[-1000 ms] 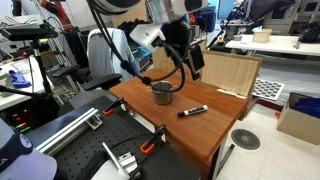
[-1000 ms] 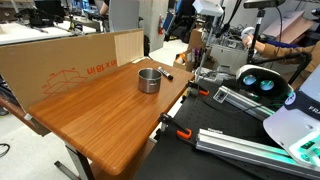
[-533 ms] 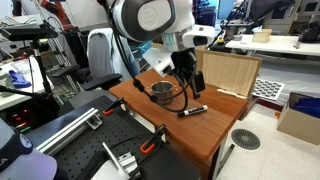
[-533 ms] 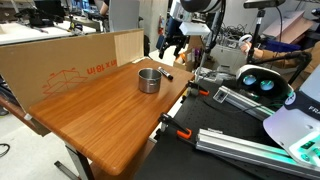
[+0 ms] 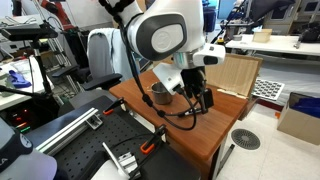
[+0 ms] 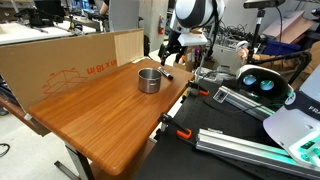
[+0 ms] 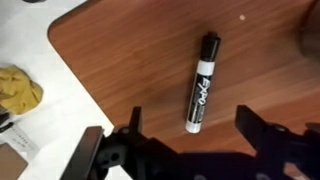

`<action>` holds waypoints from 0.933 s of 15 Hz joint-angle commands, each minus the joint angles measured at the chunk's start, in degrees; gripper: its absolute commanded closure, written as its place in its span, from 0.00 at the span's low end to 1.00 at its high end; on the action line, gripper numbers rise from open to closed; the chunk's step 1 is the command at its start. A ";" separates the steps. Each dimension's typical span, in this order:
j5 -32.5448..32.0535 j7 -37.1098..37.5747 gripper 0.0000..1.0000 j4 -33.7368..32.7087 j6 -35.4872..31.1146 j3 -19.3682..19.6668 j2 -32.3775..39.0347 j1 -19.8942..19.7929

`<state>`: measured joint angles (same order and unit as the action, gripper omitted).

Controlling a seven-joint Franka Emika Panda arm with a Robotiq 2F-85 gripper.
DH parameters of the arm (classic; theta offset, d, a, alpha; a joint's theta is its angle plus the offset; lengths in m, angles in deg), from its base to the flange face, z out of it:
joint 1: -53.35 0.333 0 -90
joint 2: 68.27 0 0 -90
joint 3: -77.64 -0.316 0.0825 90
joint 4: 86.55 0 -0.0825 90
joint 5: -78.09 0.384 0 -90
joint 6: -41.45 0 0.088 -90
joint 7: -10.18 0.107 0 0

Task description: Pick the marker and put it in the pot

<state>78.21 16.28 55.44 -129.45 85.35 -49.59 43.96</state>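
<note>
The marker [image 7: 201,83] lies flat on the brown wooden table [image 7: 130,50]; it has a black cap and a black-labelled barrel. My gripper [image 7: 190,125] is open just above it, with one finger on each side of the marker's lower end and not touching it. In an exterior view my gripper [image 5: 200,100] hangs low over the table, just beside the shiny steel pot [image 5: 160,93], and partly hides the marker. In the opposite exterior view the pot [image 6: 149,80] stands near the table's far edge, with the gripper [image 6: 167,62] just behind it.
A cardboard panel [image 6: 70,65] stands along one side of the table, also seen in an exterior view [image 5: 230,72]. The table edge runs close to the marker, with pale floor and a yellow cloth [image 7: 18,90] beyond it. Orange clamps [image 5: 148,147] hold the metal rails beside the table.
The arm has come down almost straight from higher up to just over the marker. The marker and the pot have not moved.
</note>
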 commanded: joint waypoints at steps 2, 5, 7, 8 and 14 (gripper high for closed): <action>2.09 -2.17 0.00 -2.24 -1.95 -0.79 4.20 -1.12; 1.47 -2.11 0.00 -3.19 -2.51 -0.14 6.44 -0.69; 1.64 -2.24 0.00 -3.75 -2.52 -0.37 7.36 -0.94; 1.74 -2.30 0.00 -4.04 -2.62 -0.52 7.75 -1.10; 1.95 -2.54 0.58 -4.54 -4.13 -1.20 8.13 -1.63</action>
<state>78.68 15.63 51.41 -131.49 85.24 -42.14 43.24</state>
